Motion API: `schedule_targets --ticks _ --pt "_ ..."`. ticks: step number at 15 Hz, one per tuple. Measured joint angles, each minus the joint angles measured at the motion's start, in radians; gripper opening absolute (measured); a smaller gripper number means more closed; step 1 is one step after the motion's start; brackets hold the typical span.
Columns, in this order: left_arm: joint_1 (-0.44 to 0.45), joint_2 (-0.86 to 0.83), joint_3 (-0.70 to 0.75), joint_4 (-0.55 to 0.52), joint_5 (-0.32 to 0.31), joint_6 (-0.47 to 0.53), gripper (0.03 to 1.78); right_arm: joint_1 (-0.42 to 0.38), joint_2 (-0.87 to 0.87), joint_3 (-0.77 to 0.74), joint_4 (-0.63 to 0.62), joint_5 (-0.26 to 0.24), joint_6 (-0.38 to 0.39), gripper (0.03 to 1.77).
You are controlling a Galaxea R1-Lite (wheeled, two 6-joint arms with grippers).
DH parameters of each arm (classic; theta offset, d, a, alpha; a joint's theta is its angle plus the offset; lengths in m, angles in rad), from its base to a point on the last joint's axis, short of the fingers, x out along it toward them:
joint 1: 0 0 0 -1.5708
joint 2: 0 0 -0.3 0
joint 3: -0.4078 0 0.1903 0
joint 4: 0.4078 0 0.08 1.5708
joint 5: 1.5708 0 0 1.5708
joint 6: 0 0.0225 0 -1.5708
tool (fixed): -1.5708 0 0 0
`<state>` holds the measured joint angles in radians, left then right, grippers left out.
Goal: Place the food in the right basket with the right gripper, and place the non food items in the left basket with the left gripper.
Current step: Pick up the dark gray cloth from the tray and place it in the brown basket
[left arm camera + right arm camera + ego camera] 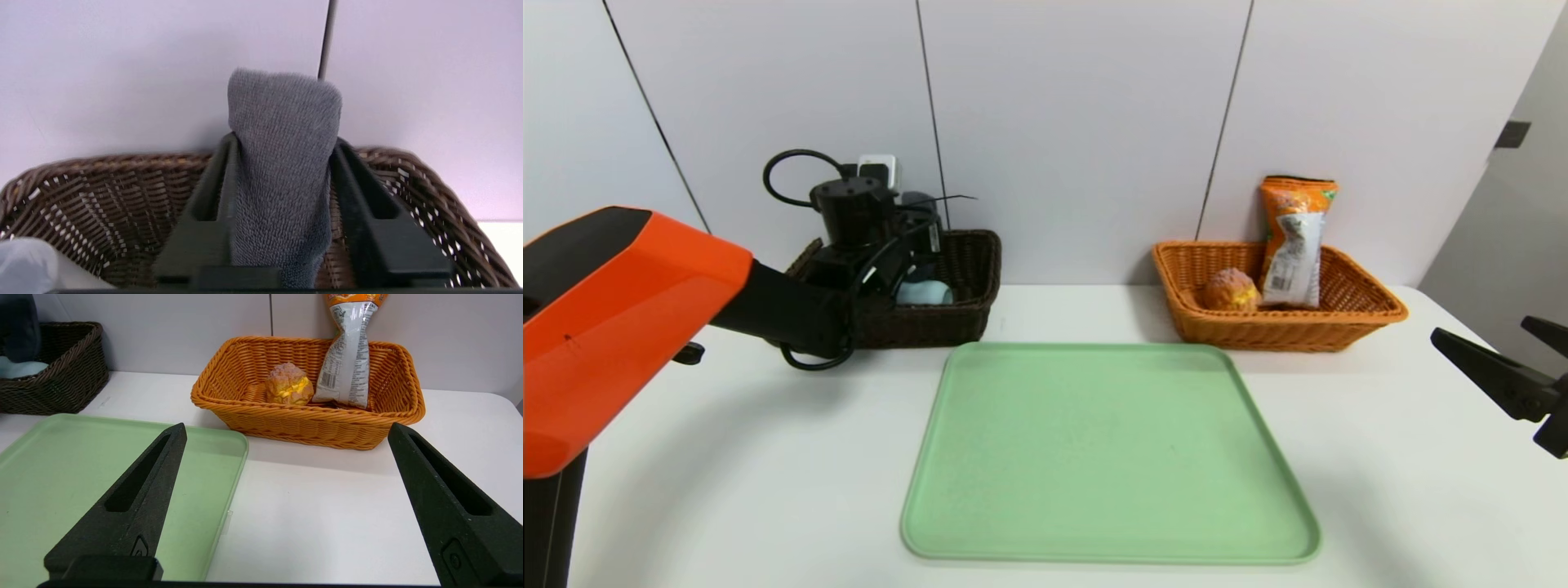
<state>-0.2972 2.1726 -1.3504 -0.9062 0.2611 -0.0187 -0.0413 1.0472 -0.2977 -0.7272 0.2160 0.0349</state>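
Observation:
My left gripper (286, 138) hangs over the left basket (102, 192), the dark brown one (931, 322), against the back wall. It is partly open around the rolled dark grey cloth (282, 163), which stands upright between the fingers and touches both near the tips. A teal-blue cup (925, 292) lies inside this basket. The right basket (1282, 331), orange-tan, holds the golden bun (1231, 289) and the orange snack packet (1294, 245), which leans on its back wall. My right gripper (1482, 328) hovers open and empty at the table's right edge, in front of that basket (310, 424).
A bare green tray (1107, 457) lies in the middle of the white table, between and in front of the two baskets. A pale object (24, 261) shows in a corner of the dark basket. The grey wall stands right behind both baskets.

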Motion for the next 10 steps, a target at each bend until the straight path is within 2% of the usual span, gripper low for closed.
schedule_targets --ticks 5,10 --pt "0.0 0.007 0.0 -0.016 -0.001 0.003 1.24 0.0 0.0 0.0 0.0 0.001 0.0 1.7" --pt "0.002 -0.047 -0.014 0.004 -0.031 -0.004 1.46 0.0 0.001 0.001 0.0 0.001 0.002 1.7"
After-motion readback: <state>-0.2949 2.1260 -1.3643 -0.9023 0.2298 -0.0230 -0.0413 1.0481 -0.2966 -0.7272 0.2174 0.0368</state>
